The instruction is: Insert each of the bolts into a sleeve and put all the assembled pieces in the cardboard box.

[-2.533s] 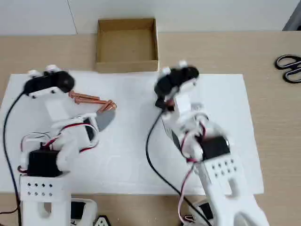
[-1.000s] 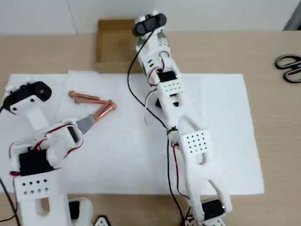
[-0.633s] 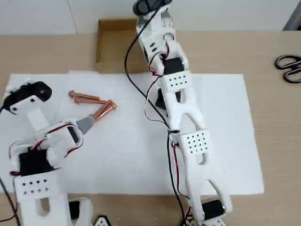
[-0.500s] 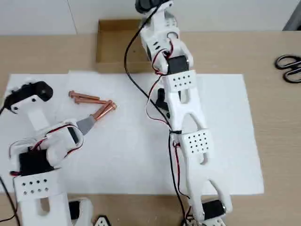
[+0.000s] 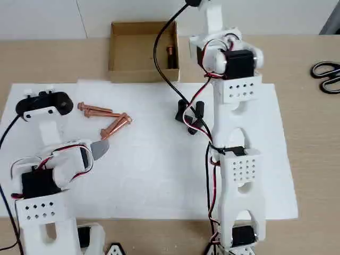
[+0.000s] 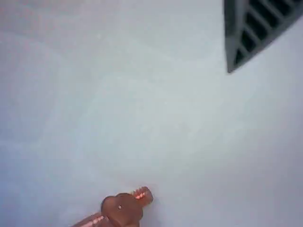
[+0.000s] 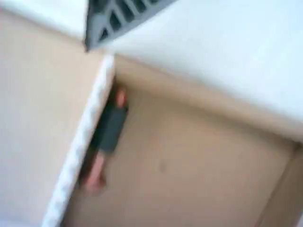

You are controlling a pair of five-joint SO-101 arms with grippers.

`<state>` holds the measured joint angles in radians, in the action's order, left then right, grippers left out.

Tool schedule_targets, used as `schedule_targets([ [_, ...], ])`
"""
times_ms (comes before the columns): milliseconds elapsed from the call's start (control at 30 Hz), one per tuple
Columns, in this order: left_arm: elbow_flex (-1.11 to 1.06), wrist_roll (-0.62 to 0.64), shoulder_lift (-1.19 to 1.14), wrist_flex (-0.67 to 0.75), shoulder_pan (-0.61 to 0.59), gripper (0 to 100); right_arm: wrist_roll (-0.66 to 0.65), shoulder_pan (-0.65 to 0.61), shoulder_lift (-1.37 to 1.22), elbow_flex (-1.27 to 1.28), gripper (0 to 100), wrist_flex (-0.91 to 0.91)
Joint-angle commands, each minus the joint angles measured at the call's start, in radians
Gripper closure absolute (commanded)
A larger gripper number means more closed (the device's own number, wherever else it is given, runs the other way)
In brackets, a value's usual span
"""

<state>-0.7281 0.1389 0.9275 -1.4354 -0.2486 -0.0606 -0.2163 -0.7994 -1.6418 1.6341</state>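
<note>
The cardboard box stands at the table's far edge. One bolt in a black sleeve lies inside along its right wall, the same assembled piece lying free below my right gripper's grey finger. The right arm stretches to the far edge, and its gripper is open with nothing in it. Four copper bolts lie on the white sheet, their heads near my left gripper's finger. The left gripper is open, just short of them. Black sleeves lie mid-sheet under the right arm's wires.
A white paper sheet covers most of the table. Scissors lie at the far right on bare wood. The right arm's long body spans the sheet's right half, with loose wires beside the sleeves.
The right arm swung from the sheet out over the box, let the assembled piece go inside it and shifted right. The left gripper drew back a little from the bolts.
</note>
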Motion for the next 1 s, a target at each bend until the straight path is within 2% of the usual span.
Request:
schedule_targets([
  [0, 0.005, -0.006, 0.014, -0.002, -0.005, 67, -0.005, 0.031, 0.11, -0.043, 77.2, 0.028],
  [300, 0.005, -0.006, 0.014, -0.003, -0.005, 67, 0.026, 0.047, 0.232, 0.012, 77.2, 0.059],
  [433, 0.005, -0.006, 0.014, -0.003, -0.005, 67, 0.11, 0.051, 0.288, 0.213, 77.2, 0.062],
  [700, 0.004, -0.006, 0.014, -0.003, -0.005, 67, 0.118, 0.048, 0.401, 0.675, 77.2, 0.039],
  [967, -0.028, -0.006, 0.012, 0.003, -0.003, 67, 0.118, 0.047, 0.263, 0.781, 77.2, -0.031],
])
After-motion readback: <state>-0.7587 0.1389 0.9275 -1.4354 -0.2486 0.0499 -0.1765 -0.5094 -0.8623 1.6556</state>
